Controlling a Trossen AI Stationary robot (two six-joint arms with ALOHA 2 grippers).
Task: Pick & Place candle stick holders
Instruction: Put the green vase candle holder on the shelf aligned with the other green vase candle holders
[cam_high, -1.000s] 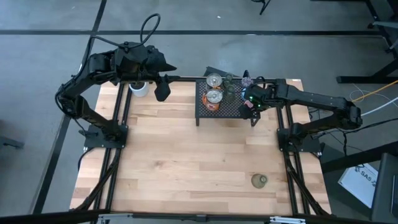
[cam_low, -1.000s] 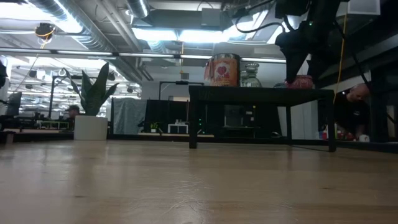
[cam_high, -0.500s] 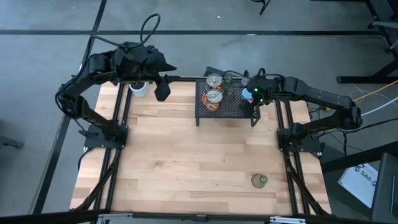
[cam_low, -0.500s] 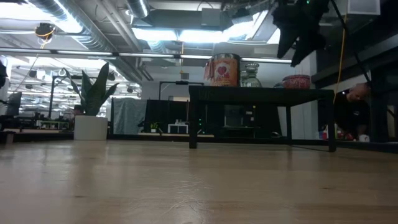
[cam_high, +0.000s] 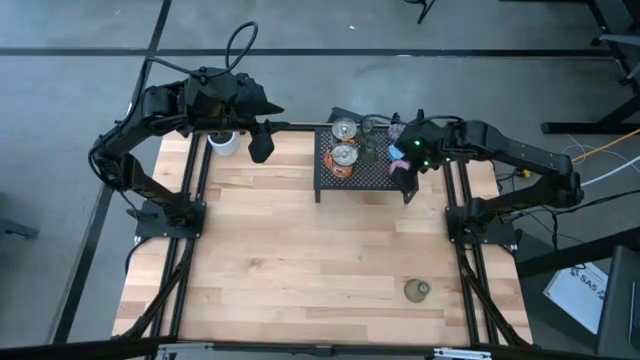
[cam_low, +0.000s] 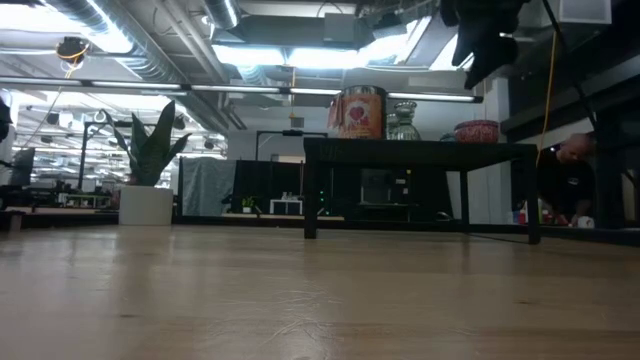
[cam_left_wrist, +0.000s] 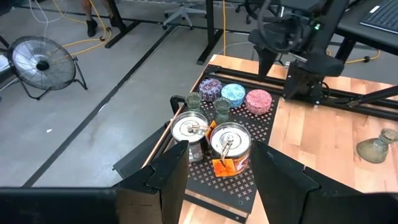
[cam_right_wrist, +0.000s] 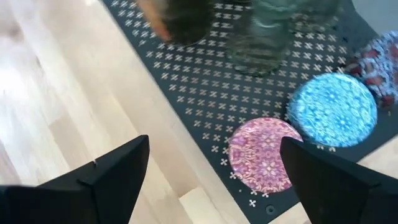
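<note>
A black mesh rack (cam_high: 375, 177) stands at the table's far edge. On it are two silvery holders with orange accents (cam_left_wrist: 229, 142), two small glass holders (cam_left_wrist: 221, 109), a purple-speckled (cam_left_wrist: 210, 89), a blue (cam_left_wrist: 234, 94) and a pink holder (cam_right_wrist: 263, 155). An olive-green glass holder (cam_high: 417, 291) stands on its base on the table, near the right front. My right gripper (cam_high: 405, 160) is open and empty above the rack's right end, over the pink holder. My left gripper (cam_high: 262, 145) is open and empty, hovering left of the rack.
A white pot with a green plant (cam_high: 224, 143) stands at the far left corner, under my left arm. The wooden table top (cam_high: 300, 250) stretches bare from the rack to the near edge, except for the olive-green glass holder. A person (cam_low: 572, 152) shows in the room behind the table.
My right gripper has risen from just above the pink holder to well above the rack and drifted slightly toward the table's right edge. The pink holder stays on the rack.
</note>
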